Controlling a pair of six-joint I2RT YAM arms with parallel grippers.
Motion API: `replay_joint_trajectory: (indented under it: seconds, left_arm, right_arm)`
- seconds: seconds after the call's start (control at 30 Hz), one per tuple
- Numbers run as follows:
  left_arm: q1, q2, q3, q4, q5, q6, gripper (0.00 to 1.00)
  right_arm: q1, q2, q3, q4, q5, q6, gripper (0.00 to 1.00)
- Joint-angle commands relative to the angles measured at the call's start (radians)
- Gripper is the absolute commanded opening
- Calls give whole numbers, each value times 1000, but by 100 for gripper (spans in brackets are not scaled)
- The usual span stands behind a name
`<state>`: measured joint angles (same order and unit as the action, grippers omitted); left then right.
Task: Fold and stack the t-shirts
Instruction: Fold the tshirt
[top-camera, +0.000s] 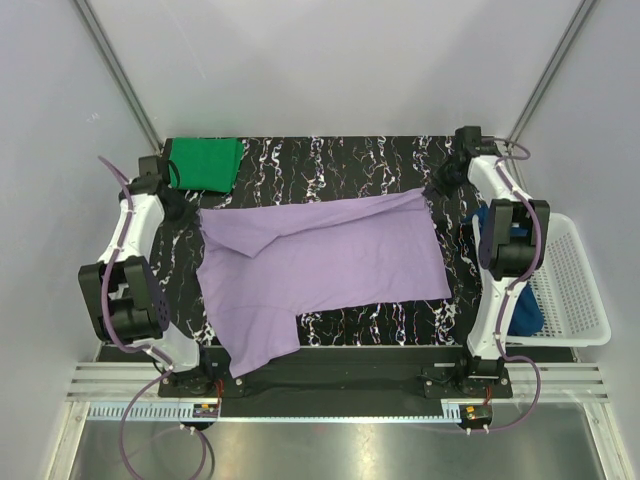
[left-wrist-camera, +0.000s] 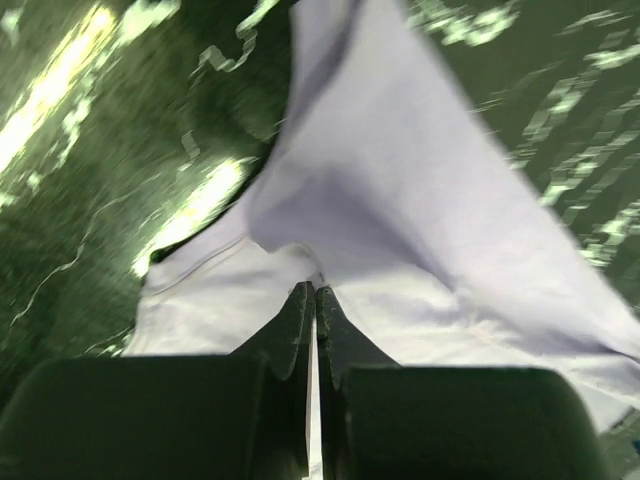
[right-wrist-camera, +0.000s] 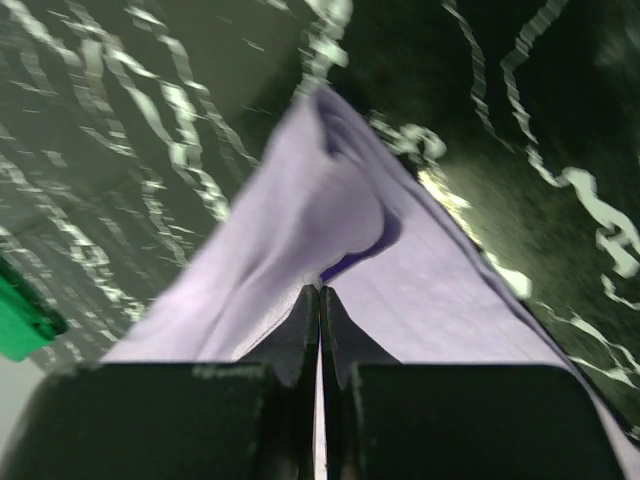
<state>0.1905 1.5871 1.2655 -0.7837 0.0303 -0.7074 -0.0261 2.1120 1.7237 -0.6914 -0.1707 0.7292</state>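
Observation:
The lavender t-shirt (top-camera: 320, 265) lies spread across the black marbled table (top-camera: 330, 160), its far edge stretched between both arms. At the shirt's far left corner my left gripper (top-camera: 190, 212) is shut on the cloth; the left wrist view shows lavender fabric (left-wrist-camera: 400, 200) pinched at the fingertips (left-wrist-camera: 316, 290). My right gripper (top-camera: 432, 188) is shut on the far right corner, where cloth (right-wrist-camera: 300, 230) rises from the closed tips (right-wrist-camera: 320, 290). A folded green t-shirt (top-camera: 205, 163) rests at the far left corner. The dark blue t-shirt (top-camera: 520, 300) lies in the basket, partly hidden by the right arm.
The white mesh basket (top-camera: 580, 290) stands on the table's right edge. Grey walls close in the far side and both flanks. The arm bases (top-camera: 200, 375) sit on a rail at the near edge.

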Motion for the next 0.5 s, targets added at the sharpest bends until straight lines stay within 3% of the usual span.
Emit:
replay_joint_trajectory:
  seconds: [0.0, 0.47]
  left_arm:
    - [-2, 2, 93, 69, 65, 31, 0]
    - [3, 230, 454, 202, 255, 59, 0]
  right_arm:
    - [6, 38, 111, 46, -18, -10, 0]
    - [5, 152, 336, 217, -78, -7, 0]
